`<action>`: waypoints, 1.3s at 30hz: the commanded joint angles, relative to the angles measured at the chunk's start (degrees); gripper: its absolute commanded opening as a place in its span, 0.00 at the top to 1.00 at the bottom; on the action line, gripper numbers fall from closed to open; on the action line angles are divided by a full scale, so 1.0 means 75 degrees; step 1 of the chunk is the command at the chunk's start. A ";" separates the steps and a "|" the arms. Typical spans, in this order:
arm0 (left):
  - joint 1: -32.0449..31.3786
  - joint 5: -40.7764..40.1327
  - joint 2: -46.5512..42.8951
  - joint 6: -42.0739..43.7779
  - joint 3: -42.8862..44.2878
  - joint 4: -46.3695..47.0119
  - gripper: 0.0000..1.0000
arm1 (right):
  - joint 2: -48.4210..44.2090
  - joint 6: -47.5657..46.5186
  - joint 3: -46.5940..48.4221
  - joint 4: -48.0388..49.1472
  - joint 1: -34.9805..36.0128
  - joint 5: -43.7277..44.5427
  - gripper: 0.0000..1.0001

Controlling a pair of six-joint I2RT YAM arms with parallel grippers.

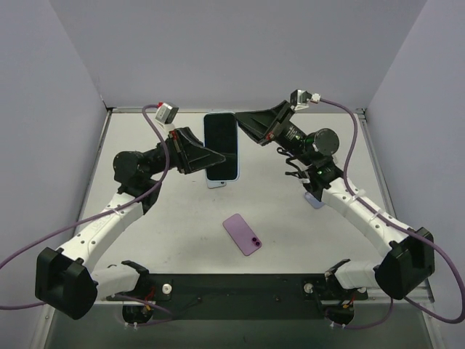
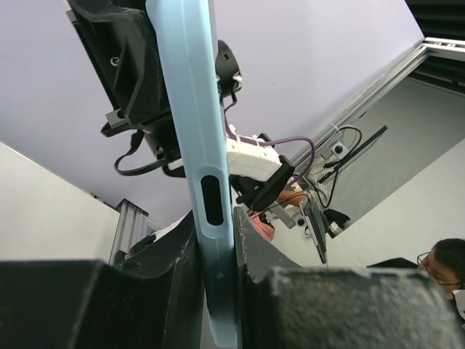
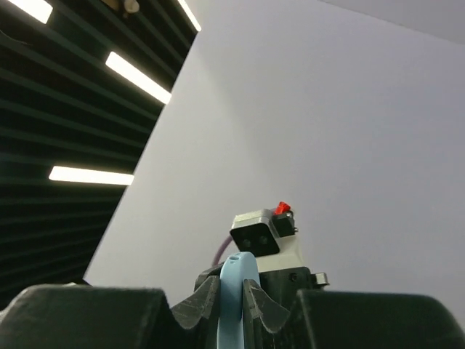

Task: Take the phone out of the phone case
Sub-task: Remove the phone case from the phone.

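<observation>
A phone with a black screen sits in a light blue case [image 1: 220, 149], held above the back middle of the table. My left gripper [image 1: 209, 159] is shut on the case's lower left edge. In the left wrist view the blue case edge [image 2: 197, 145] runs up between the fingers, with the gripper [image 2: 218, 270] clamped on it. My right gripper [image 1: 244, 121] is shut on the case's upper right corner. In the right wrist view the rounded blue corner [image 3: 236, 273] pokes up between the gripper [image 3: 233, 297] fingers. The phone itself is hidden in both wrist views.
A purple phone-shaped object [image 1: 242, 234] lies flat on the table in front of the arms. A small lavender item [image 1: 313, 201] shows under the right arm. White walls close in the left, back and right sides.
</observation>
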 commanded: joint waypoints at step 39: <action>-0.0442 0.0714 0.1397 -0.0752 0.0417 0.4567 1.00 | 0.1076 -0.2779 -0.1760 -0.2581 0.0288 -0.3707 0.96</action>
